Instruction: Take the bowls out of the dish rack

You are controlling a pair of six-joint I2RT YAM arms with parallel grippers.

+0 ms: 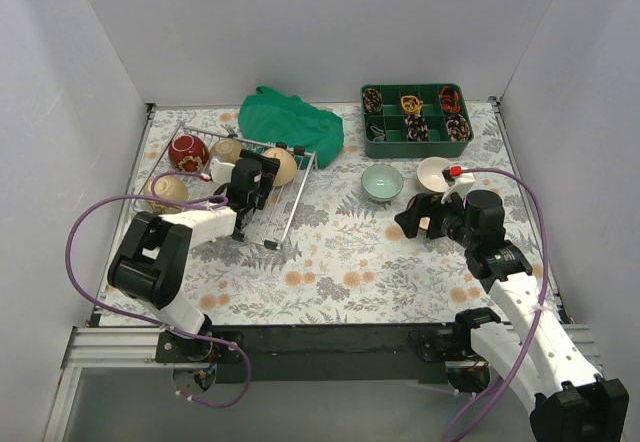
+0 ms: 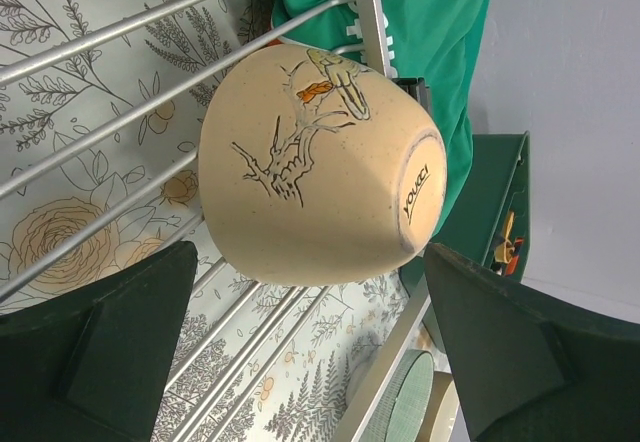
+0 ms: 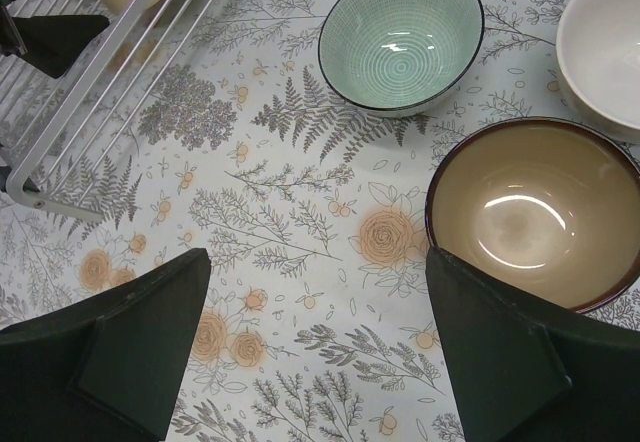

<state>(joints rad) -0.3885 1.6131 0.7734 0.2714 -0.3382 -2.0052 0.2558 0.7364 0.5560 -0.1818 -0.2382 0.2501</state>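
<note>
The silver wire dish rack stands at the left and holds a red bowl and several beige bowls. My left gripper is open inside the rack. In the left wrist view its jaws stand wide just short of a beige bowl with a twig drawing, which lies on its side on the rack wires. My right gripper is open and empty over the table. Its right finger is beside a tan bowl with a dark rim. A pale green bowl and a white bowl stand on the table beyond.
A green compartment tray of small items stands at the back right. A green cloth lies behind the rack. The rack's corner shows at the left of the right wrist view. White walls enclose the table.
</note>
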